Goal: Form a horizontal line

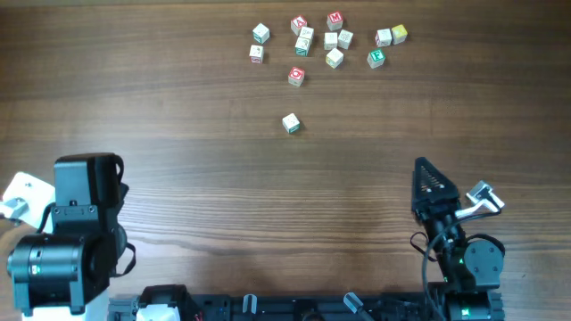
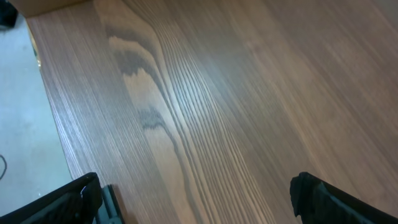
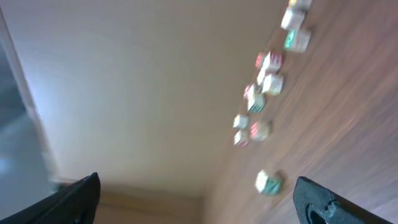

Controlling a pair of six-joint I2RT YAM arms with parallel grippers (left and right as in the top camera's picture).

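Note:
Several tiny whitish letter cubes with green, red and yellowish sides lie scattered at the far middle of the table (image 1: 331, 39). No straight row of three touching cubes shows; only pairs and an uneven clump of three touch. One cube with a red face (image 1: 296, 76) and one lone cube with green sides (image 1: 291, 123) lie nearer. My left gripper (image 1: 89, 174) is open and empty at the near left, over bare wood (image 2: 196, 193). My right gripper (image 1: 433, 183) is open and empty at the near right (image 3: 196, 193). Its blurred view shows the lone cube (image 3: 268, 182) and the cluster (image 3: 261, 93) ahead.
The wooden table (image 1: 178, 107) fills the overhead view. Its left edge and grey floor (image 2: 25, 124) show in the left wrist view. A white object (image 1: 18, 192) sits at the left edge beside the left arm. Both arm bases stand along the front edge.

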